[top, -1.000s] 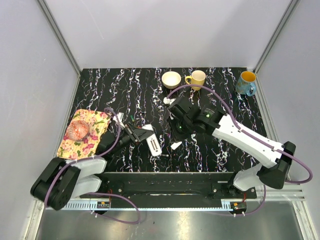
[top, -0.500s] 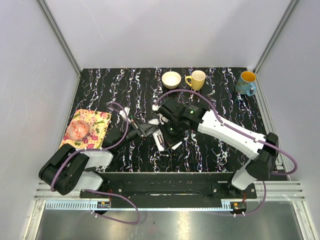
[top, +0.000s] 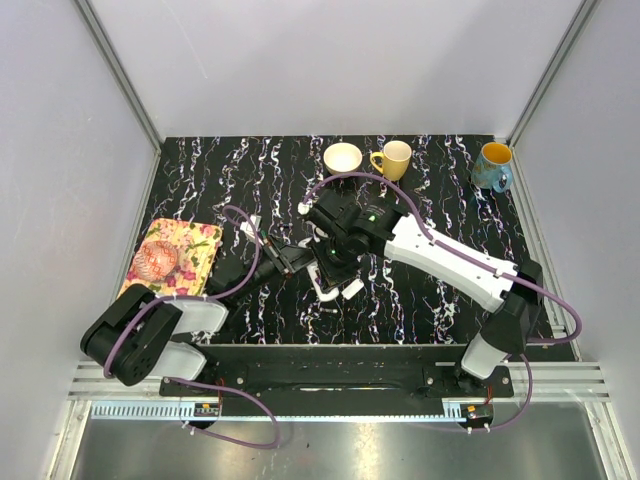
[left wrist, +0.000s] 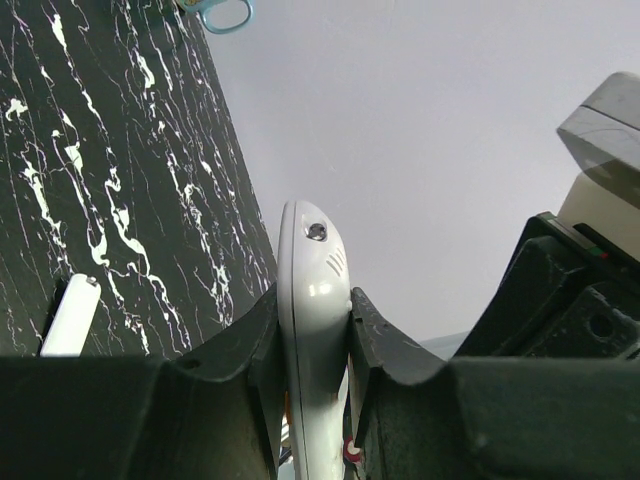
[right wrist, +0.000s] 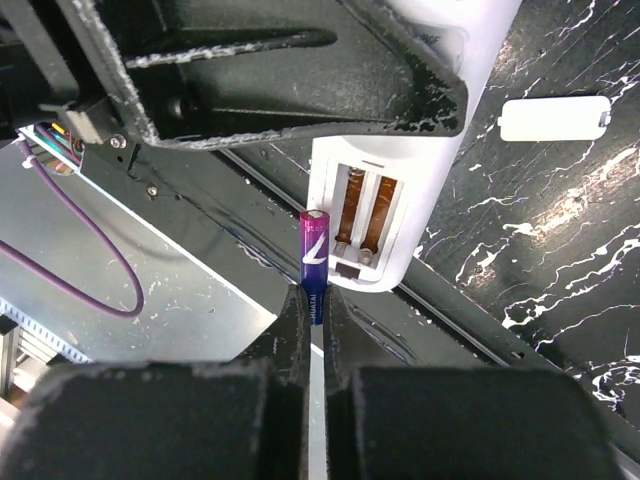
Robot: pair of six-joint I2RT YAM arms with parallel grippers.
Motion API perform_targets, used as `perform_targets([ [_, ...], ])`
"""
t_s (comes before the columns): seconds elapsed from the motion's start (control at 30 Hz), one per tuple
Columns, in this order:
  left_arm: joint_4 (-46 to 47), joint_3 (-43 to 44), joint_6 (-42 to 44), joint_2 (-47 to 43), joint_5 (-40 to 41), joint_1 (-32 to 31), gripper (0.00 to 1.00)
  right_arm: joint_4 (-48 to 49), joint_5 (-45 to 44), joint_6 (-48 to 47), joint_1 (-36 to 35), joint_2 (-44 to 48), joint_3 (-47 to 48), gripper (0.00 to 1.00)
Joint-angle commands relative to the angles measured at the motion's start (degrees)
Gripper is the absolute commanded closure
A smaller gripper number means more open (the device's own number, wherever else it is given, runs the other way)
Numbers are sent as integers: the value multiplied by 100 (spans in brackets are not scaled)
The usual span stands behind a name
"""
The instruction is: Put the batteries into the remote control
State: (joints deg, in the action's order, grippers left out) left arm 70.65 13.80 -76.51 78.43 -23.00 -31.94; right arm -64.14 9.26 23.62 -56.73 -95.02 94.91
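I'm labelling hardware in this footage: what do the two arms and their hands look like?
Both the left arm and the right arm have white shell links between black joints, each trailed by a looping purple cable. The left hand and right hand have matte black, rough-textured fingers. No markings are legible.

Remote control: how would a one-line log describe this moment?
left hand: holds remote control, bay open, empty | right hand: holds purple battery beside bay | cover: on table

Right gripper shifted toward desk's left edge, battery now beside remote bay. Left gripper brought remote rightward.
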Motion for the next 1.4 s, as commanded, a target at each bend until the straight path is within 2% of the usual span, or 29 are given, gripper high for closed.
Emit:
perform_targets([
  [0.0, 687, 17, 13, -293, 261, -31, 100, 77, -257, 81, -40, -16, 203, 100],
  [0.33, 379, -62, 180, -566, 402, -58, 100, 112, -486, 126, -40, 28, 221, 100],
  [0.9, 651, -62, 31, -540, 411, -260, 100, 437, -574, 196, -40, -130, 124, 100],
  [1.37, 1222, 26, -540, -347, 481, -462, 100, 965, -855, 346, -40, 28, -272, 100],
])
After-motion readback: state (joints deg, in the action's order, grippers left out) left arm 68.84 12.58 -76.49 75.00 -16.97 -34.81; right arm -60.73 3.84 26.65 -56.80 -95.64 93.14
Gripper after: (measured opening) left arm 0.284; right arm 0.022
